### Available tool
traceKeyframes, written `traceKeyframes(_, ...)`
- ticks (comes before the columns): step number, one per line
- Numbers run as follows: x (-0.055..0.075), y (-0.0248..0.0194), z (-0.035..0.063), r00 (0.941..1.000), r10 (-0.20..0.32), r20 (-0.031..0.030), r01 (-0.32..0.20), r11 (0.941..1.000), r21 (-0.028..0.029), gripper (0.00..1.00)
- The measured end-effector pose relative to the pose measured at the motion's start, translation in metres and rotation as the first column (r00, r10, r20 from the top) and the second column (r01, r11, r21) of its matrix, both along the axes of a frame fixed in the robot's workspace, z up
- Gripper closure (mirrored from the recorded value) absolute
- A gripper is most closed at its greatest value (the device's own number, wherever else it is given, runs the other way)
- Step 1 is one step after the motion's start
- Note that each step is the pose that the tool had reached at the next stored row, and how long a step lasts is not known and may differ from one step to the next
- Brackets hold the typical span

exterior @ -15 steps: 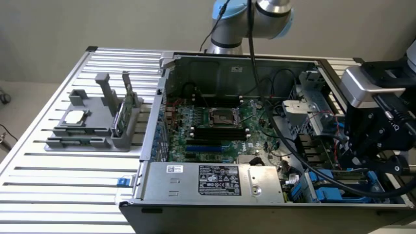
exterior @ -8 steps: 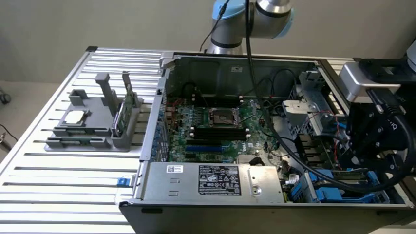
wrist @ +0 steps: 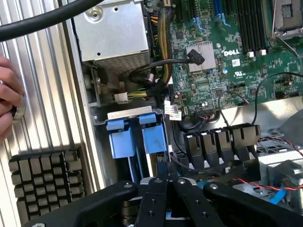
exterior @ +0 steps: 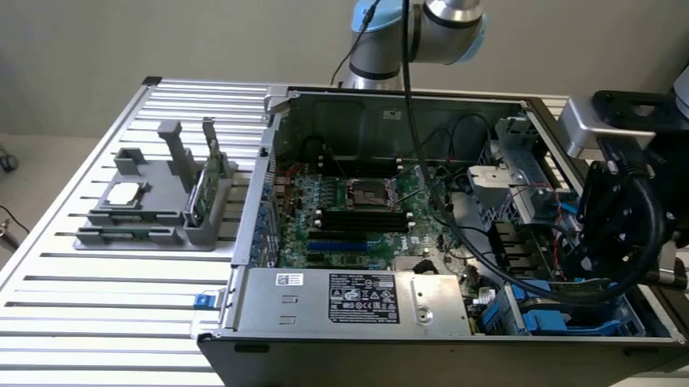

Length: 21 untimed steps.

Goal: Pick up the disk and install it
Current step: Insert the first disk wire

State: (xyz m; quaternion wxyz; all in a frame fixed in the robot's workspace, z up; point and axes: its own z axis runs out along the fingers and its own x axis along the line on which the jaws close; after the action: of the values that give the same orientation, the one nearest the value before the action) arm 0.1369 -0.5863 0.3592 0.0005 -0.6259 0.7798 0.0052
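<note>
The disk [wrist: 136,138] stands on edge in the drive bay at a corner of the open computer case, its two blue carrier tabs and a pale top edge showing. My gripper [wrist: 163,168] hangs just beside those tabs, its black fingers [wrist: 154,198] brought together at the tips with nothing visible between them. In the exterior view the blue carrier [exterior: 560,324] lies low in the case at the exterior view's right. The arm's black wrist and cable bundle [exterior: 619,226] lean over it there.
The motherboard [wrist: 222,52], the silver power supply [wrist: 113,33] and loose black cables crowd the case. A person's hand [wrist: 8,97] rests on the slatted table beside a black keyboard [wrist: 42,179]. A grey fixture [exterior: 151,205] holds a chip and a green card.
</note>
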Motion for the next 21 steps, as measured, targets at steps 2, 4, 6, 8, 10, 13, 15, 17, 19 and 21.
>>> traceKeyframes(2,0.0,0.0,0.0002,0.9995,-0.032,0.0,0.032,0.9995,0.0,0.89)
traceKeyframes(4,0.0,0.0,0.0004,0.9979,-0.064,0.0,0.064,0.9979,-0.0001,0.89)
traceKeyframes(6,0.0,0.0,0.0006,0.9952,-0.098,0.0,0.098,0.9952,-0.0001,0.89)
traceKeyframes(8,0.0,0.0,0.0008,0.9915,-0.13,0.0,0.13,0.9915,-0.0001,0.89)
traceKeyframes(10,0.0,0.0,0.001,0.9867,-0.162,0.0,0.162,0.9867,-0.0002,0.89)
traceKeyframes(13,0.0,0.0,0.0012,0.9773,-0.212,0.0,0.212,0.9773,-0.0002,0.89)
traceKeyframes(15,0.0,0.0,0.0014,0.9701,-0.243,0.0,0.243,0.9701,0.0,0.89)
traceKeyframes(17,0.0,0.0,0.0017,0.9618,-0.274,0.0,0.274,0.9618,-0.0001,0.89)
traceKeyframes(19,0.0,0.0,0.0022,0.9527,-0.304,0.0,0.304,0.9527,-0.0002,0.89)
traceKeyframes(21,0.0,0.0,0.0028,0.9424,-0.335,0.0,0.335,0.9424,-0.0002,0.89)
